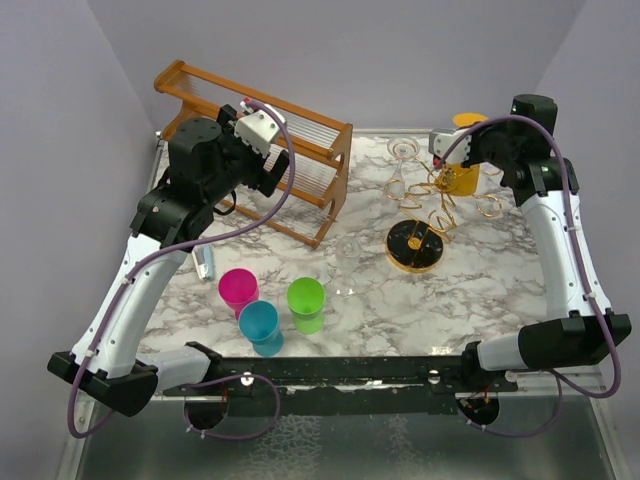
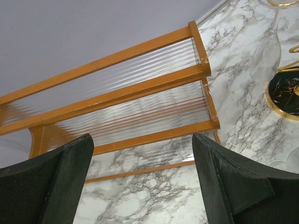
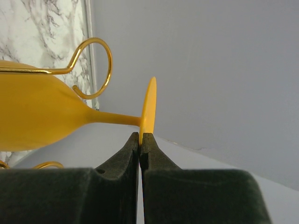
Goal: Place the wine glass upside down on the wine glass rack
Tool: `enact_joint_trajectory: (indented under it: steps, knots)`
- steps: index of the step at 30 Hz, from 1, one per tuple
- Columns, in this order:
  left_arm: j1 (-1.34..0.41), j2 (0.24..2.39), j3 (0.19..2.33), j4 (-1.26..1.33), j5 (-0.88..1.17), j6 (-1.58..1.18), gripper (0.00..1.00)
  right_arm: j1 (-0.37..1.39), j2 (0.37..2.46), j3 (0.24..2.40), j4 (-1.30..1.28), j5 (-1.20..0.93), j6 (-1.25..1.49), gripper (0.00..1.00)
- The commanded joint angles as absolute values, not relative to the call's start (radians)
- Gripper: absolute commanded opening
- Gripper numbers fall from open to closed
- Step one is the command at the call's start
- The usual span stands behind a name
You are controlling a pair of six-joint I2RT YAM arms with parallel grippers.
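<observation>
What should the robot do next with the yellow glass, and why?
Probably nudge the yellow glass so its stem slides into the gold loop, without letting go. The right fingers are shut on the edge of the glass's foot, and the stem seems to lie beside the loop, not hanging in it.

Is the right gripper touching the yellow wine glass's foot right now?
Touching. In the right wrist view the right gripper is closed, its fingertips pinching the bottom rim of the foot of the yellow wine glass.
</observation>
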State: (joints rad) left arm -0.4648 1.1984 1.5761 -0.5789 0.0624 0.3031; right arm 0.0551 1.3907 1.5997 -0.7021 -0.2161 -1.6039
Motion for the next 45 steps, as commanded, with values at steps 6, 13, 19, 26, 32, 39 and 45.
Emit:
enact_joint_trajectory:
  steps: [6,13,19,26,32,39,45]
  knots:
    - [-0.462,1.181,1.589,-0.583,0.062,0.314,0.89,0.054,1.391,1.648,-0.813,-0.312,-1.642,0.01]
    - [-0.462,1.185,1.589,-0.584,0.060,0.319,0.89,0.053,1.395,1.661,-0.845,-0.372,-1.652,0.01]
    - [-0.462,1.181,1.586,-0.586,0.058,0.323,0.89,0.054,1.400,1.655,-0.842,-0.410,-1.649,0.01]
    - [-0.462,1.184,1.594,-0.588,0.060,0.325,0.89,0.053,1.404,1.639,-0.821,-0.453,-1.637,0.01]
    - [-0.462,1.186,1.598,-0.589,0.063,0.325,0.89,0.054,1.404,1.596,-0.761,-0.450,-1.627,0.01]
    - [-0.462,1.190,1.608,-0.592,0.068,0.322,0.89,0.054,1.403,1.575,-0.697,-0.423,-1.597,0.01]
    - [-0.462,1.189,1.600,-0.590,0.070,0.324,0.89,0.054,1.401,1.540,-0.641,-0.391,-1.583,0.01]
